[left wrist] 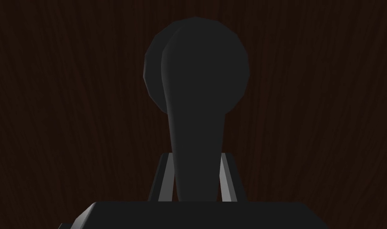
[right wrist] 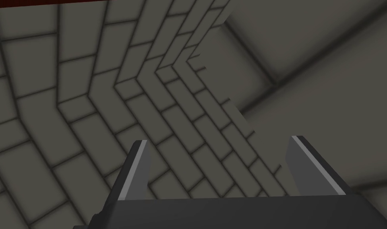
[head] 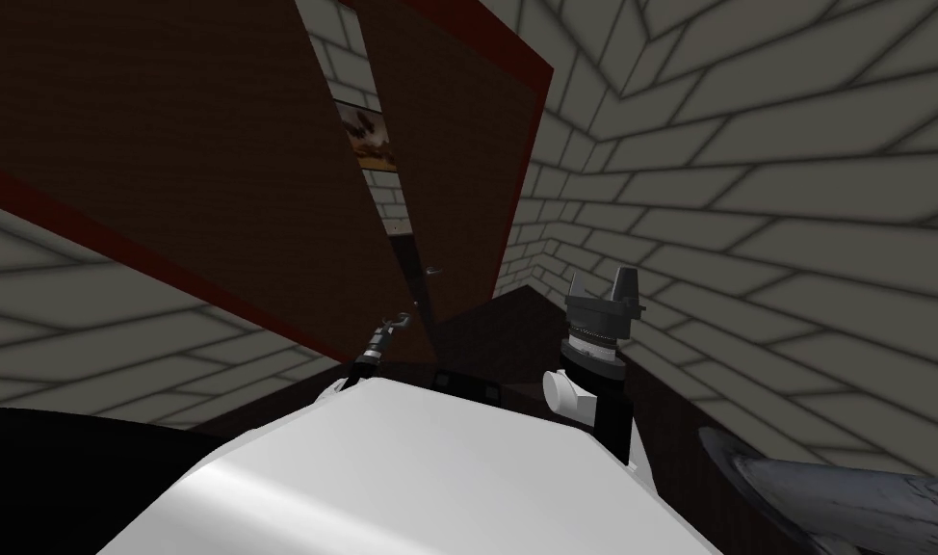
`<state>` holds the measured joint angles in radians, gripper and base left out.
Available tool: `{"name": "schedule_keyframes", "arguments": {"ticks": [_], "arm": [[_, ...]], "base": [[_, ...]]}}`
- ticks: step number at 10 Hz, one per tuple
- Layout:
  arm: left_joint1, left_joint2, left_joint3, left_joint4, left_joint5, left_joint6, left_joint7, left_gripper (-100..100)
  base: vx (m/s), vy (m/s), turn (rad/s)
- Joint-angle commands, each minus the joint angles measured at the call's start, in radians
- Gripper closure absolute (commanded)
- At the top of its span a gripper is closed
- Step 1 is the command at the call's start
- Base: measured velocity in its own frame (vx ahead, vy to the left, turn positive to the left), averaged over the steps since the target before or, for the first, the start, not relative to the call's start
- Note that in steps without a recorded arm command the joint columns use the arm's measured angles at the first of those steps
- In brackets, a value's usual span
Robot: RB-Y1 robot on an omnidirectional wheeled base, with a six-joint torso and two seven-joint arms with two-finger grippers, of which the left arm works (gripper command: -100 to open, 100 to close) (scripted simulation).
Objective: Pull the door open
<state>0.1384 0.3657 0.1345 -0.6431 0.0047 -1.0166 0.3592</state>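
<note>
Door (head: 294,222), dark brown wood, stands close ahead and to the left, ajar by a narrow slit with brick showing beyond. The left tool (left wrist: 196,157) pinches the stem of its dark lever handle (left wrist: 196,79) from both sides, below the round rose. A good pull likely means drawing back along the leaf's arc with the pinch kept square, and since the right tool (right wrist: 219,139) is raised, spread and empty, beside the brick wall (head: 746,193), backing away looks the roomiest course.
</note>
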Motion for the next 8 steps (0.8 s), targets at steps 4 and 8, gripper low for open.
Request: {"name": "schedule_keyframes", "arguments": {"ticks": [4,8], "arm": [[-0.071,-0.019,0.002,0.039,-0.028,0.025,-0.001,100],[-0.137,-0.027,0.015,0.079,-0.048,0.048,-0.002,100]], "base": [[-0.123,0.031,-0.074],[-0.172,0.04,-0.082]]}}
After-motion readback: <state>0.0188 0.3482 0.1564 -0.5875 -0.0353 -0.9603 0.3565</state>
